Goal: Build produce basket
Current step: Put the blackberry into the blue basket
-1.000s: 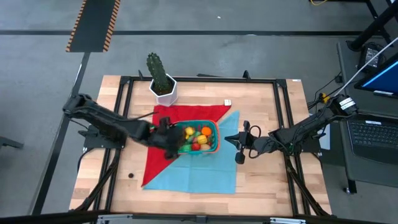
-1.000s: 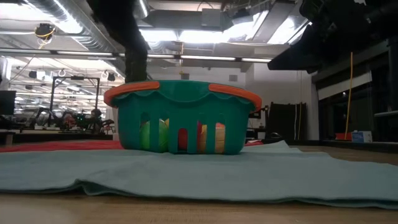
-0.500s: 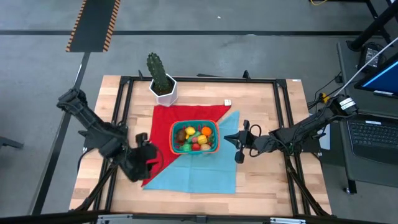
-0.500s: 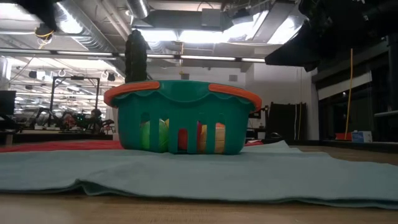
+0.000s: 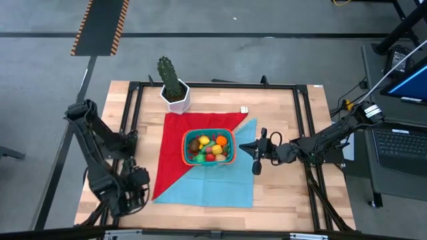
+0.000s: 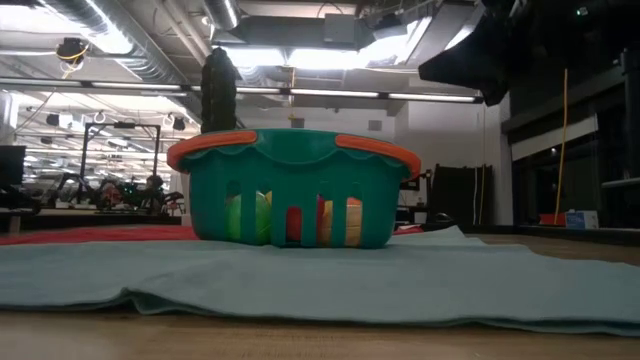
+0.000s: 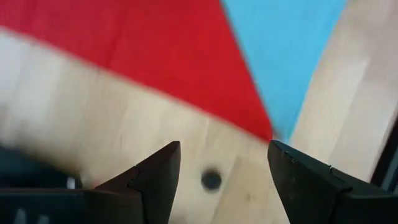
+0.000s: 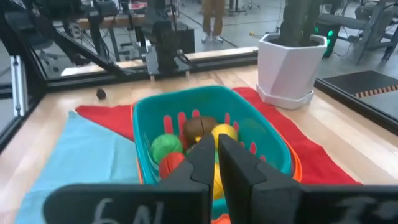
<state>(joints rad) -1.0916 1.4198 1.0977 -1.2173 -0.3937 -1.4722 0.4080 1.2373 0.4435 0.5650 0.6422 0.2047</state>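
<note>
Your left tool (image 5: 139, 190) has pulled right away from the basket (image 5: 209, 147): a second ago it was reaching over the basket's near rim, and now the arm is folded back at the front left of the surface (image 5: 280, 193), well apart from everything on the cloth. From its wrist you see the two dark fingers (image 7: 163, 174) spread, nothing between them, only bare wood, a small dark spot (image 7: 211, 180), and ahead of the tool the corner where the red cloth (image 7: 143, 56) meets the blue cloth (image 7: 286, 43).

Your right tool (image 5: 257, 155) has risen and tilted slightly over that second. It is clenched and empty, hanging just beside the basket, which sits directly in front of its fingertips in the wrist view.

The basket stands upright where the red and blue cloths meet, well ahead of and across from your left tool. The produce (image 5: 208, 147) is inside it: yellow, orange, red, green and brown pieces (image 8: 186, 146) piled below the orange-red rim. You can also see colour through the slotted side (image 6: 290, 220) at surface level. No loose pieces show on the cloths or the wood around it.

The cactus pot (image 5: 175, 93) stands beyond the basket, untouched.

Taken together, the left arm's retreat with spread, empty fingers reads as the last piece delivered and the arm heading to rest. Judge the basket as filled and the task as essentially complete.
</note>
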